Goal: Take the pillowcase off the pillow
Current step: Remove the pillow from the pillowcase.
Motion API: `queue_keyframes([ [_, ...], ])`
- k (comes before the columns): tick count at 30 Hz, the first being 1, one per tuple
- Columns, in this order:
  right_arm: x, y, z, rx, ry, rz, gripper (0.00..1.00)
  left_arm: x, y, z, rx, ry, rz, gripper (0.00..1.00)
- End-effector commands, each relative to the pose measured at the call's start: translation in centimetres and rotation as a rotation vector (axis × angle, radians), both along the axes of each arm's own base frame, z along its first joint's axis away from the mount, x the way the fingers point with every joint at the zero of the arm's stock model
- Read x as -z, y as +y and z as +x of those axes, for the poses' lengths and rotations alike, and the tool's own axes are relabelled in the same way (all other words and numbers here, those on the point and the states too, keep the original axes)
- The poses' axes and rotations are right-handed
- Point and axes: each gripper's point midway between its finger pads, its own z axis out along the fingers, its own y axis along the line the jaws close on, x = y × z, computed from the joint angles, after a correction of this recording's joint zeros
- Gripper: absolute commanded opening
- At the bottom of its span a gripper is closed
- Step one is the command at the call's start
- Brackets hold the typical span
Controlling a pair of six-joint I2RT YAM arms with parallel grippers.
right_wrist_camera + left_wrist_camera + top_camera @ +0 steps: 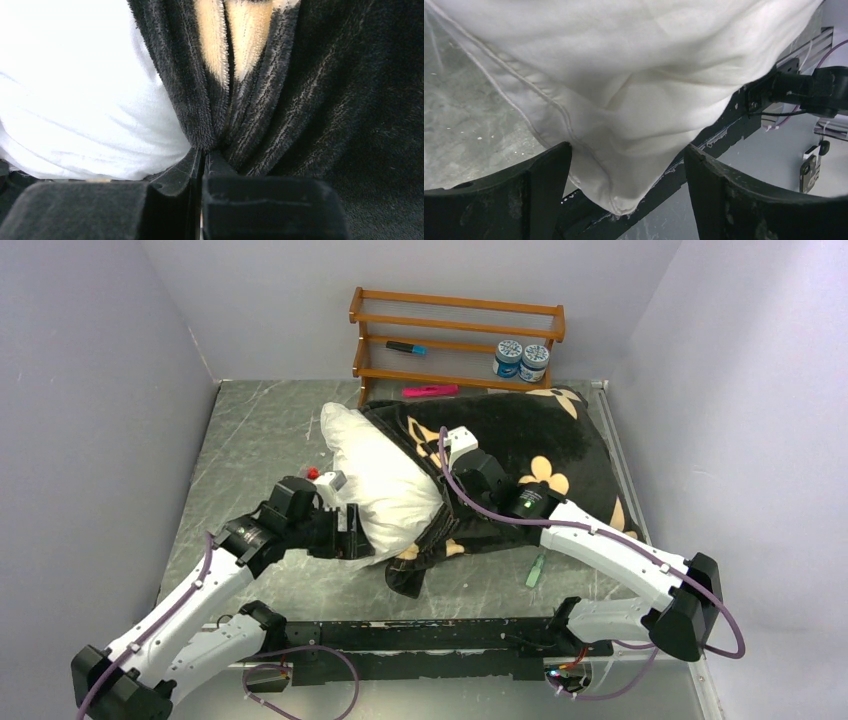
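The pillow (375, 480) lies on the table (250, 440), and I place everything else by it. Its left half is bare and white, sticking out of the pillowcase (530, 435), whose black plush with cream flowers covers the right and far part of the pillow. The mouth of the pillowcase is bunched in dark folds across the pillow's middle and spills onto the table at its near edge. My left end effector (626, 152) is at the pillow's near left corner with its jaws spread wide. That seamed corner hangs loose between my two dark fingers (539, 185), brushing the inner edge of one and standing clear of the other, so I grip nothing there. My right end effector (202, 152) sits on top of the pillow at the mouth of the pillowcase, jaws pressed together on a pinched fold of the black plush, with bare white pillow just to one side of the pinch. Behind the pillow, against the back wall, stands a wooden rack (455, 305) with a blue marker (405, 347) on one rail and two jars (520, 360) lower down. A pink marker (430, 391) lies between the rack and the pillow. A small green object (535, 570) lies on the table at the pillow's near right side, beside my right arm.
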Motion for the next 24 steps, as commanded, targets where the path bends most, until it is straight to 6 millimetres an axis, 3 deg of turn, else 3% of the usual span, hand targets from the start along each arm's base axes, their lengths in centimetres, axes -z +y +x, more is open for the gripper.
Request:
queue_keyframes([
  [1, -1.7, 1.2, 0.7, -0.018, -0.039, 0.059, 0.0, 0.5, -1.7, 0.0, 0.031, -0.003, -0.034, 0.87],
  [5, -1.6, 1.1, 0.5, -0.022, -0.037, 0.065, 0.0, 2.2, -2.5, -0.6, 0.044, 0.029, 0.001, 0.82],
  [8, -1.7, 0.9, 0.4, -0.017, -0.042, 0.065, 0.0, 2.2, -2.2, -0.5, 0.031, 0.02, 0.027, 0.69],
  [15, -1.9, -0.8, 0.1, 0.03, -0.044, 0.025, 0.01, 1.1, -0.8, -0.6, -0.001, -0.023, 0.057, 0.06],
  [19, -2.3, -0.2, -1.3, 0.02, -0.024, 0.031, 0.09, -0.5, -1.4, -0.1, -0.009, -0.05, 0.02, 0.05],
  [24, -2.2, 1.8, -5.0, 0.001, -0.007, 0.036, 0.33, -2.5, -1.5, 0.6, -0.035, -0.087, 0.001, 0.05],
])
